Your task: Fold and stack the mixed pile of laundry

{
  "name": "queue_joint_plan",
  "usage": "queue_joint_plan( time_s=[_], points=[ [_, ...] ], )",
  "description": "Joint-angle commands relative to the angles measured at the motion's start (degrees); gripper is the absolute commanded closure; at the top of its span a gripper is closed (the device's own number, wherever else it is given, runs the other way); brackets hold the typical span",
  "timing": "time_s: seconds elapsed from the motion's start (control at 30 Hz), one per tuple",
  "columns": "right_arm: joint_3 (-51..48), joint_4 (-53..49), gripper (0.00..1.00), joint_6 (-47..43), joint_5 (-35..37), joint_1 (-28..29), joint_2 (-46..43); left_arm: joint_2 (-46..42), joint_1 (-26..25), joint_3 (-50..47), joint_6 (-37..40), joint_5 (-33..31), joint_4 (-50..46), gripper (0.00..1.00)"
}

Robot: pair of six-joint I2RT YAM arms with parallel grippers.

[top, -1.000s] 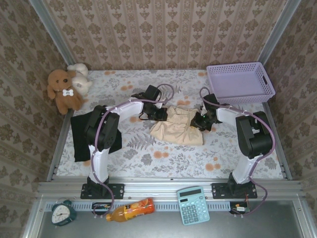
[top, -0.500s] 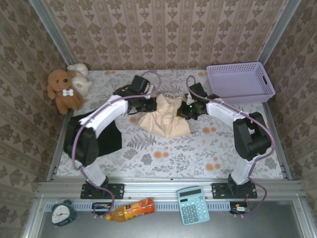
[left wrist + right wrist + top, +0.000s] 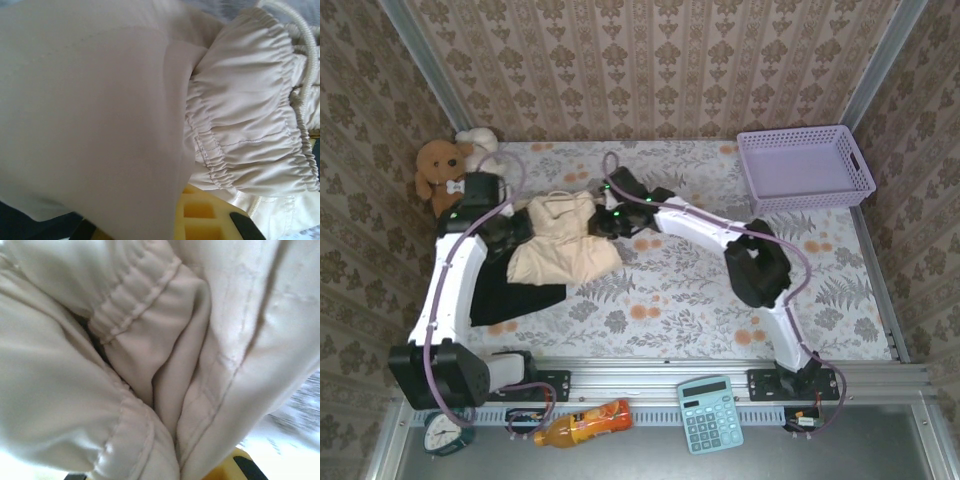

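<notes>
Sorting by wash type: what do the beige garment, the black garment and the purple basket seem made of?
Beige garment: thin matte woven cloth, perhaps cotton blend; gathered elastic waistband and stitching show.
Black garment: soft matte fabric lying limp; weave too small to tell.
Basket: rigid lavender plastic, molded mesh walls.

Beige garment (image 3: pixel 565 245) held up by both grippers, partly over black garment (image 3: pixel 510 295), left side of table (image 3: pixel 700 300). Plush toys (image 3: pixel 450 172) sitting behind them, back left; basket (image 3: pixel 805 168) sitting back right.
</notes>
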Motion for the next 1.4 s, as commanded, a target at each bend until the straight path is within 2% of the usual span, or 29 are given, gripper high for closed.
queue_joint_plan(
  time_s=[0.0, 0.13, 0.23, 0.3, 0.47, 0.53, 0.7, 0.73, 0.77, 0.8, 0.83, 0.97, 1.13, 1.27, 1.37],
  points=[
    [10.1, -2.4, 1.00, 4.0, 1.5, 1.5, 6.3, -3.0, 8.3, -3.4, 4.5, -0.5, -4.5, 1.00],
    [25.5, -5.9, 1.00, 5.6, 2.0, 4.1, 16.3, -3.3, 19.2, -5.3, 7.9, 0.1, -4.2, 1.00],
    [35.1, -6.3, 1.00, 8.8, 1.0, 5.2, 23.1, -1.4, 24.8, -4.0, 11.0, -1.1, -4.0, 1.00],
    [39.5, -7.1, 1.00, 10.6, 0.7, 5.8, 26.2, 0.0, 26.2, -2.7, 11.4, -3.1, -3.7, 1.00],
    [40.0, -7.8, 1.00, 12.4, 0.2, 7.7, 27.3, 4.9, 27.7, -0.6, 13.2, -7.1, -2.2, 1.00],
    [39.0, -7.7, 1.00, 12.3, 0.2, 8.5, 27.3, 7.1, 28.5, -1.3, 13.1, -5.9, -0.9, 1.00],
    [37.2, -5.6, 0.91, 13.7, 0.4, 7.6, 29.2, 11.3, 31.3, -4.5, 12.4, -6.0, 2.2, 0.99],
    [37.2, -5.0, 0.84, 13.6, 0.6, 7.0, 29.5, 11.5, 31.9, -4.9, 11.9, -5.0, 3.2, 0.83],
    [37.2, -4.1, 0.72, 13.7, 0.6, 6.4, 29.7, 11.8, 32.4, -4.8, 11.2, -4.8, 3.7, 0.58],
    [37.4, -2.9, 0.46, 13.7, -0.4, 5.6, 29.8, 12.0, 32.7, -4.2, 10.4, -5.9, 3.6, 0.19],
    [37.7, -2.4, 0.02, 13.3, -1.6, 4.7, 29.6, 12.3, 33.0, -3.0, 10.3, -6.9, 2.9, 0.00],
    [36.7, -11.1, 0.00, 3.5, -0.3, 1.8, 23.6, 11.1, 32.0, 0.8, 10.5, -6.1, 0.8, 0.00],
    [19.2, -16.4, 0.00, -8.1, 4.8, -2.5, 6.7, 5.3, 27.0, 3.5, 12.9, -7.1, -0.6, 0.00],
    [0.5, -13.9, 0.00, -11.6, 7.6, -9.1, -7.5, -2.3, 23.2, -0.1, 13.2, 0.9, 4.1, 0.00],
    [-12.2, -13.6, 0.00, -15.3, 9.7, -15.9, -17.0, -8.7, 20.2, -7.4, 11.7, 8.6, 12.8, 0.00]
  ],
)
